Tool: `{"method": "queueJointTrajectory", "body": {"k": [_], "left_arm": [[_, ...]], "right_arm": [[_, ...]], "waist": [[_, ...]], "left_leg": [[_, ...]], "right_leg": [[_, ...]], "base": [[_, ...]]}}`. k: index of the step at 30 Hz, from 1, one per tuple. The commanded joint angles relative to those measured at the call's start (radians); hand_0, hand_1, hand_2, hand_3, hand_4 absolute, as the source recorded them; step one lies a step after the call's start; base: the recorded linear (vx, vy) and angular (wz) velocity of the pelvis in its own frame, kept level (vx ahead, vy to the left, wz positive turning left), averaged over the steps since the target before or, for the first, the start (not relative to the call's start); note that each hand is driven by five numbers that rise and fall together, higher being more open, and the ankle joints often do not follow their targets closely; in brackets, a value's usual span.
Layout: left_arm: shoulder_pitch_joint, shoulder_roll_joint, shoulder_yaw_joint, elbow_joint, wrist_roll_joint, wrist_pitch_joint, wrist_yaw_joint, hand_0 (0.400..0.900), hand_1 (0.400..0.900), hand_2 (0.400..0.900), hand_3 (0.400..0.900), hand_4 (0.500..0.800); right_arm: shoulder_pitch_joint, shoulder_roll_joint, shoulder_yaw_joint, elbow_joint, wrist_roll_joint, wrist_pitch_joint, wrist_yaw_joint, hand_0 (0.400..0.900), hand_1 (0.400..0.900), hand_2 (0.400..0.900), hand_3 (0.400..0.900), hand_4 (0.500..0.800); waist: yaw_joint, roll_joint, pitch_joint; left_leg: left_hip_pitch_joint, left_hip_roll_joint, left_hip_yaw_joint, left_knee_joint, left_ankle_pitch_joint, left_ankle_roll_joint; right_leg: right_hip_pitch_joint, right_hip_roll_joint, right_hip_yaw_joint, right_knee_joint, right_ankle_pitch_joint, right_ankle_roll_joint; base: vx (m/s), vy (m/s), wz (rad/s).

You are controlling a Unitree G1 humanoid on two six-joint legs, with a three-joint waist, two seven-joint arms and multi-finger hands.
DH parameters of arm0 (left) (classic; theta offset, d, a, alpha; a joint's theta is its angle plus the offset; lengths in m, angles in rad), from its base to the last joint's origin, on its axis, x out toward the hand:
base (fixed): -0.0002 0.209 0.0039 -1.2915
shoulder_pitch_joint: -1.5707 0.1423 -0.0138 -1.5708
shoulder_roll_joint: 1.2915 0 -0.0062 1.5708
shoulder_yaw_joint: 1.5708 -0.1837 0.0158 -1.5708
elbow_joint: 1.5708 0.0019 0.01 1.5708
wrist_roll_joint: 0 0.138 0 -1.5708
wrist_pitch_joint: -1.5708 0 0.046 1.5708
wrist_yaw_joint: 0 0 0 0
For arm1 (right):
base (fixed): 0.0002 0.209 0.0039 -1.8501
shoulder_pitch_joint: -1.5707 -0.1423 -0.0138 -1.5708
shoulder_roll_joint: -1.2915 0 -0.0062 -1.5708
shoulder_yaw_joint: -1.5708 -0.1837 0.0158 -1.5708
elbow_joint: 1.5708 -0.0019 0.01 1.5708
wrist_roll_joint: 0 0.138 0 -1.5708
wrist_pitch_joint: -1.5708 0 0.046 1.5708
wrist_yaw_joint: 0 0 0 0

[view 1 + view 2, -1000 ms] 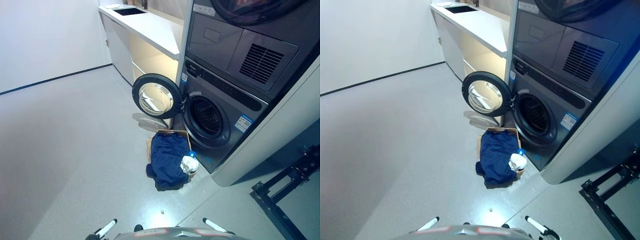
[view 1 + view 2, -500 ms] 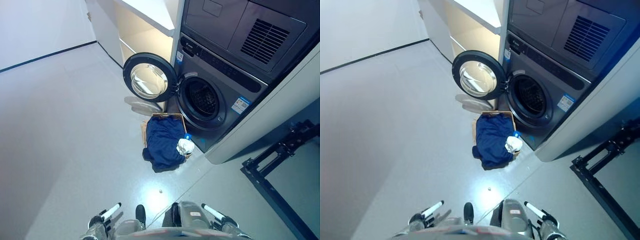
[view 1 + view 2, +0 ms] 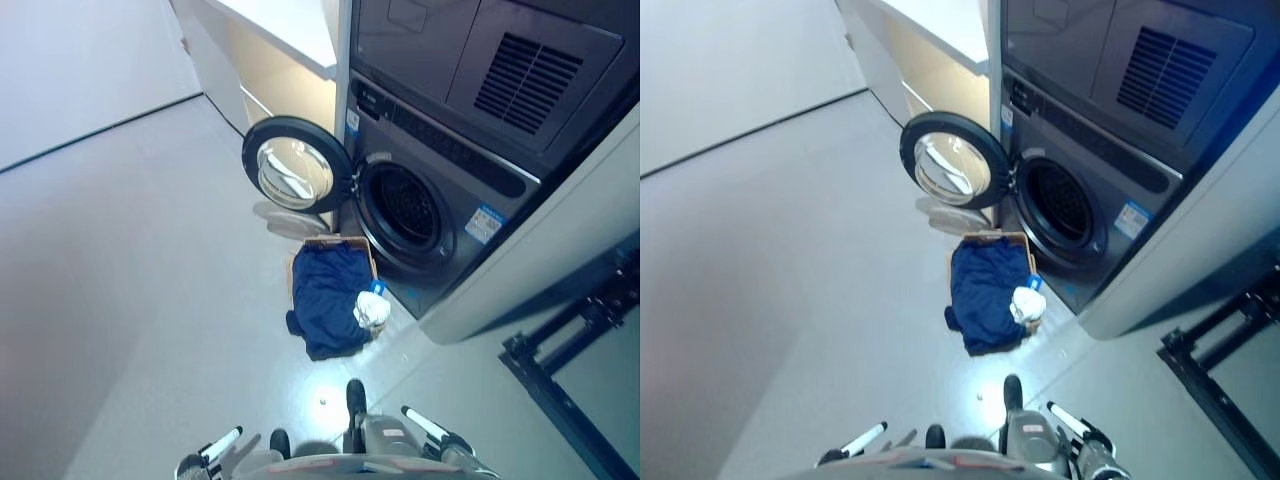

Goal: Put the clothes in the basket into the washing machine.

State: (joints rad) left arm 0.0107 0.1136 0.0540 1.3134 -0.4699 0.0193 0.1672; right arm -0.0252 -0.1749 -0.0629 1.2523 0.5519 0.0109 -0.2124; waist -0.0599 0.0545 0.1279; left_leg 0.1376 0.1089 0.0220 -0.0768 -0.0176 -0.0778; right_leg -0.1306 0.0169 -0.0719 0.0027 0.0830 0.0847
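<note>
A brown basket (image 3: 336, 241) stands on the floor right in front of the grey washing machine (image 3: 440, 200). A dark blue garment (image 3: 327, 300) fills the basket and spills over its near edge onto the floor. A small white cloth (image 3: 373, 312) lies on the garment's right side. The machine's round door (image 3: 298, 168) is swung open to the left, and the drum opening (image 3: 402, 208) is dark. My left hand (image 3: 212, 452) and right hand (image 3: 428, 432) show at the bottom edge with fingers straight, empty and far from the basket.
A second grey appliance with a vent grille (image 3: 490, 60) sits on top of the washing machine. A white counter (image 3: 285, 22) runs along the wall to its left. A black metal frame (image 3: 560, 345) stands on the floor at the right. A small speck (image 3: 322, 399) lies on the floor.
The whole view has shifted as the camera moved. The basket, clothes and door stay where they were. My hands stay low at the bottom edge.
</note>
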Motion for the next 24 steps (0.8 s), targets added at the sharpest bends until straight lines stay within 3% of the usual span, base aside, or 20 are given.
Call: {"method": "queueJointTrajectory", "body": {"k": [1, 4, 6, 8, 12, 16, 19, 24], "left_arm": [[-0.068, 0.025, -0.021, 0.005, -0.027, -0.024, 0.018, 0.9, 0.9, 0.9, 0.9, 0.8], [-0.075, 0.022, -0.023, -0.011, -0.055, -0.031, 0.021, 0.9, 0.9, 0.9, 0.9, 0.8], [-0.075, 0.023, -0.024, -0.009, -0.061, -0.028, 0.021, 0.9, 0.9, 0.9, 0.9, 0.8], [-0.072, 0.017, -0.026, -0.004, -0.056, -0.023, 0.02, 0.9, 0.9, 0.9, 0.9, 0.8], [-0.051, 0.013, -0.034, -0.006, -0.045, -0.023, 0.02, 0.9, 0.9, 0.9, 0.9, 0.8], [-0.043, 0.014, -0.038, 0.001, -0.035, -0.024, 0.026, 0.9, 0.9, 0.9, 0.9, 0.8], [-0.042, 0.015, -0.047, 0.003, -0.028, -0.025, 0.027, 0.9, 0.9, 0.9, 0.9, 0.8], [-0.045, 0.028, -0.054, -0.001, -0.024, -0.028, 0.023, 0.9, 0.9, 0.9, 0.9, 0.8]], "right_arm": [[-0.06, -0.034, 0.007, -0.027, -0.012, -0.037, -0.009, 0.9, 0.9, 0.9, 0.9, 0.8], [-0.056, -0.049, 0.005, -0.021, -0.019, -0.039, -0.012, 0.9, 0.9, 0.9, 0.9, 0.8], [-0.059, -0.053, 0.001, -0.015, -0.012, -0.039, -0.018, 0.9, 0.9, 0.9, 0.9, 0.8], [-0.066, -0.061, -0.002, -0.009, -0.006, -0.042, -0.026, 0.9, 0.9, 0.9, 0.9, 0.8], [-0.072, -0.067, 0.014, -0.006, -0.03, -0.039, -0.025, 0.9, 0.9, 0.9, 0.9, 0.8], [-0.078, -0.071, 0.027, -0.012, -0.053, -0.041, -0.031, 0.9, 0.9, 0.9, 0.9, 0.8], [-0.086, -0.071, 0.029, -0.013, -0.054, -0.046, -0.031, 0.9, 0.9, 0.9, 0.9, 0.8], [-0.091, -0.058, 0.032, 0.0, -0.057, -0.041, -0.024, 0.9, 0.9, 0.9, 0.9, 0.8]], "waist": [[-0.01, -0.01, 0.038], [-0.01, -0.024, 0.063], [-0.01, -0.035, 0.078], [-0.001, -0.038, 0.09], [0.011, -0.038, 0.097], [0.018, -0.024, 0.105], [0.02, -0.02, 0.102], [0.035, -0.033, 0.091]], "left_leg": [[0.021, -0.1, 0.004, 0.214, -0.083, 0.035], [-0.099, -0.083, 0.021, 0.481, 0.021, 0.002], [-0.147, -0.061, 0.053, 0.562, 0.025, 0.012], [-0.202, -0.092, 0.056, 0.564, -0.017, 0.024], [-0.256, -0.143, 0.024, 0.379, -0.06, 0.047], [-0.25, -0.143, -0.054, 0.127, 0.079, 0.025], [-0.243, -0.133, -0.042, 0.09, 0.102, 0.015], [-0.224, -0.143, -0.02, 0.107, 0.047, 0.051]], "right_leg": [[-0.015, -0.038, 0.027, 0.018, -0.046, 0.01], [0.063, -0.04, 0.005, -0.015, -0.074, -0.028], [0.104, -0.034, 0.003, -0.029, -0.097, -0.048], [0.132, -0.034, 0.006, -0.038, -0.103, -0.047], [0.165, -0.026, 0.011, -0.046, -0.113, -0.034], [0.188, -0.003, 0.022, -0.047, -0.127, -0.039], [0.206, -0.003, 0.032, -0.051, -0.144, -0.04], [0.233, -0.028, 0.056, -0.055, -0.169, -0.022]], "base": [[0.31, -0.378, 0.23], [0.23, -0.373, 0.24], [0.19, -0.325, 0.11], [0.15, -0.189, -0.13], [0.17, -0.104, -0.16], [0.17, 0.005, -0.18], [0.19, 0.123, -0.27], [0.21, 0.267, -0.29]]}}
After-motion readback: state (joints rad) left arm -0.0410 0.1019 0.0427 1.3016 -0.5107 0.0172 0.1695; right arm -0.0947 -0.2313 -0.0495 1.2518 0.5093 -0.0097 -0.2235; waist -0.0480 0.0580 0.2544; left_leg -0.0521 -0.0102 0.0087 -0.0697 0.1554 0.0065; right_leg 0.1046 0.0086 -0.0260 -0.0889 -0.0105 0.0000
